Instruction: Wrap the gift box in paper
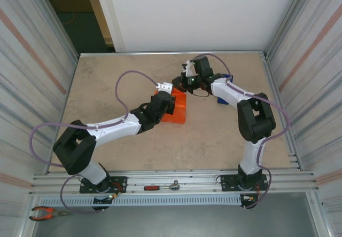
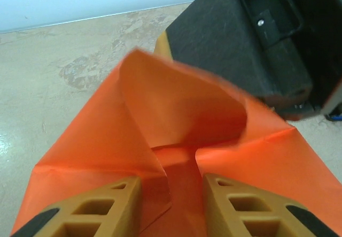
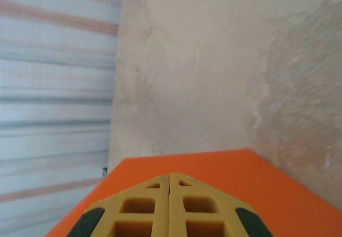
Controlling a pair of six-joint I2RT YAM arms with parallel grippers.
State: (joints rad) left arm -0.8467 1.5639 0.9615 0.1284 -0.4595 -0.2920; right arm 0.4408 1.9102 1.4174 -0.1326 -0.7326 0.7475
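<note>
The gift box [image 1: 179,113] sits near the middle of the counter [image 1: 107,82]. It is skinned in the paper [image 2: 176,103], so from above it reads as a bright orange block, with both arms bent in over its far end. That end is not closed. In the left wrist view the flaps stand up, curled open like a pocket, with a crease running toward the camera.

The left gripper [image 2: 171,197] has its jaws apart, one finger on each side of a loose flap edge, clamping nothing. The right gripper [image 3: 170,194] has its jaws together, with orange sheet just beyond the tips. I cannot tell whether a layer is nipped between them. Its black body hangs close over the raised flap.

I see no tape on these folds, so the flaps would probably spring open as soon as pressure comes off them. If the left jaws close where they are, they would catch a slanted edge and likely set a crooked crease or tear the thin sheet. The block looks light on a smooth counter, so a sideways push could slide or turn it and loosen the wrap. The two grippers are crowded together, so one could strike the other or drag paper the other is holding. A blue item [image 1: 222,99] lies just beside the right arm, and a wide swing could knock it.
</note>
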